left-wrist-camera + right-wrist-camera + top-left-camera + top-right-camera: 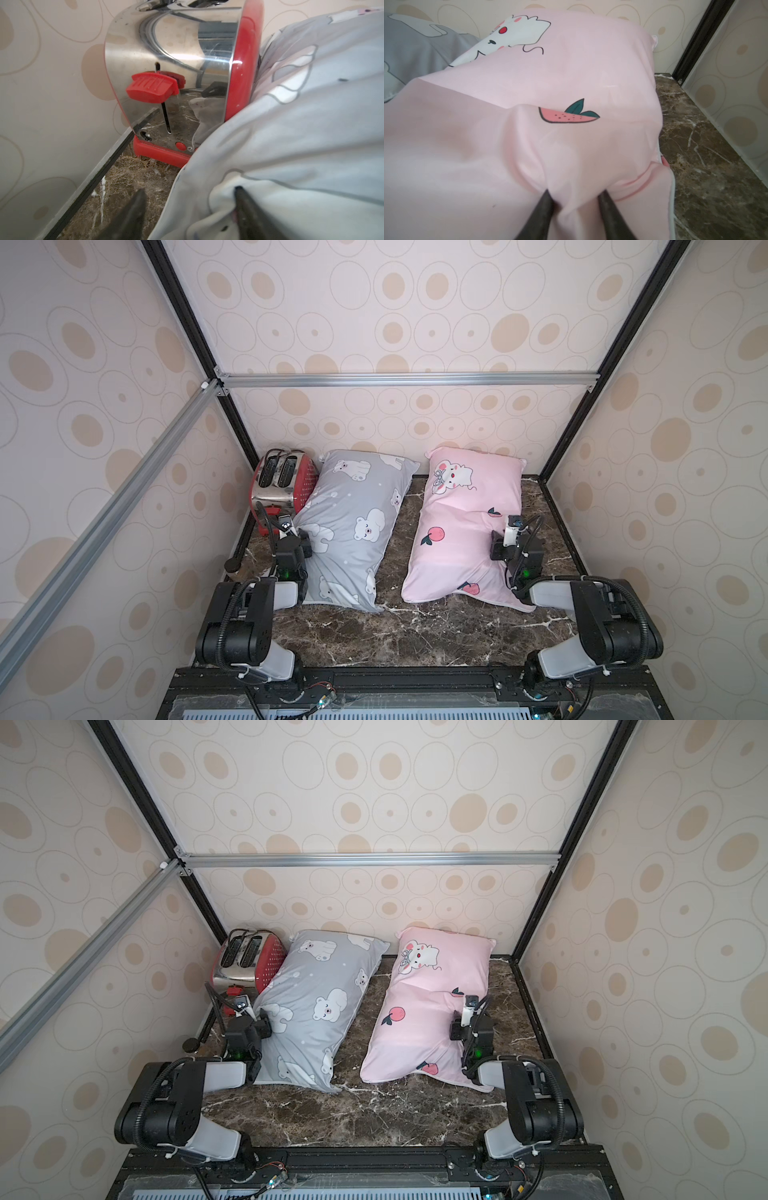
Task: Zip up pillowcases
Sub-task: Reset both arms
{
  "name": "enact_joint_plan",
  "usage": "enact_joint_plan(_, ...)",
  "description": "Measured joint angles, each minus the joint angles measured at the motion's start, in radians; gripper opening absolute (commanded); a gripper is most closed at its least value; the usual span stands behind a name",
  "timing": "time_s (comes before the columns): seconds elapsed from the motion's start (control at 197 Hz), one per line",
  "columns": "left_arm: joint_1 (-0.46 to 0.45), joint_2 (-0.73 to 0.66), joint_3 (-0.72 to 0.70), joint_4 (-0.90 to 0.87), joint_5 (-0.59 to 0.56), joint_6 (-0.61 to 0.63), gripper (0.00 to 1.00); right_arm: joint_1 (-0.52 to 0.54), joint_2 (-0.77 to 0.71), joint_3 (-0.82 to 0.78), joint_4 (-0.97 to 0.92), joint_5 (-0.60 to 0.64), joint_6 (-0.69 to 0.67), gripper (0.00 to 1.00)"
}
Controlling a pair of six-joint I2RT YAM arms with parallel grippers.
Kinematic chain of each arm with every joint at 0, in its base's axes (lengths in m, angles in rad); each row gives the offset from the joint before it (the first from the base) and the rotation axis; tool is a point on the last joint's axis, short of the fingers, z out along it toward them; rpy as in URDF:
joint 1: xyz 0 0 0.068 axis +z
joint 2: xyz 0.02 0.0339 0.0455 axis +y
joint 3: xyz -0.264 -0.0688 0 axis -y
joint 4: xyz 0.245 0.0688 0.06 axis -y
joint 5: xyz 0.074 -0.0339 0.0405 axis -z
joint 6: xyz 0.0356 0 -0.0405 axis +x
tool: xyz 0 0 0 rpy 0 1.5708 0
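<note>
Fingers (542,212) of my right gripper (574,197) are pinched on a ridge of the pink pillowcase (457,539) at its outer long edge. My left gripper (190,189) is parted, straddling the outer edge of the grey pillowcase (353,506), one finger clear over the marble (128,187). Both pillowcases run lengthwise away from me, grey nearer my left arm, pink nearer my right. No zip showing yet. Count: two pillowcases, one red toaster (278,485) against the grey one, two grippers.
</note>
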Motion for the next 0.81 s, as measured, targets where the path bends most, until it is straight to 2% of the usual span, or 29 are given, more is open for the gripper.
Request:
enact_joint_plan(0.041,-0.001,0.002,0.000,0.000,0.002,0.000,0.00,0.000,0.000,0.000,0.000,0.001,0.003,0.01)
enact_joint_plan(0.051,-0.002,0.002,0.000,0.000,0.002,0.001,0.00,0.000,0.000,0.000,0.000,0.001,0.002,0.09)
enact_joint_plan(0.076,-0.003,0.002,0.000,0.000,0.003,0.001,0.00,0.000,0.000,0.000,0.000,0.001,0.003,0.19)
enact_joint_plan(0.081,-0.004,0.003,0.000,0.000,0.004,0.001,0.03,0.000,0.000,0.000,0.000,0.001,0.004,0.25)
enact_joint_plan(0.097,-0.005,0.003,0.000,-0.001,0.004,0.003,0.16,0.000,0.000,0.000,0.000,0.002,0.002,0.33)
enact_joint_plan(0.102,-0.005,0.004,0.000,-0.001,0.004,0.003,0.20,0.000,0.000,0.000,0.000,0.002,0.001,0.33)
enact_joint_plan(0.137,-0.004,0.004,0.000,-0.002,0.003,0.005,0.55,0.000,0.000,0.001,-0.001,0.003,0.000,0.51)
enact_joint_plan(0.183,-0.003,0.004,0.000,-0.003,0.002,0.006,0.95,0.000,0.000,0.001,-0.002,0.006,0.001,0.61)
enact_joint_plan(0.193,-0.003,0.004,0.000,-0.003,0.001,0.006,0.98,-0.001,0.000,0.001,-0.002,0.008,0.001,0.63)
enact_joint_plan(0.203,-0.003,0.004,0.000,-0.003,0.000,0.008,0.99,-0.001,0.000,0.001,-0.002,0.009,0.000,0.64)
enact_joint_plan(0.229,-0.003,0.004,0.000,-0.004,-0.004,0.008,0.99,-0.001,0.000,0.001,-0.002,0.012,0.001,0.81)
enact_joint_plan(0.234,-0.003,0.004,0.000,-0.003,-0.005,0.008,0.99,-0.001,0.000,0.001,-0.002,0.013,0.001,0.81)
enact_joint_plan(0.249,-0.002,0.004,0.000,-0.003,-0.008,0.008,0.99,-0.001,0.000,0.001,-0.002,0.014,-0.005,0.98)
enact_joint_plan(0.27,0.000,0.004,0.000,-0.004,-0.010,0.008,0.99,-0.002,0.000,0.001,-0.003,0.018,-0.002,1.00)
enact_joint_plan(0.814,0.008,0.004,-0.002,-0.003,-0.027,0.007,0.99,-0.013,0.000,0.001,-0.005,0.037,-0.005,1.00)
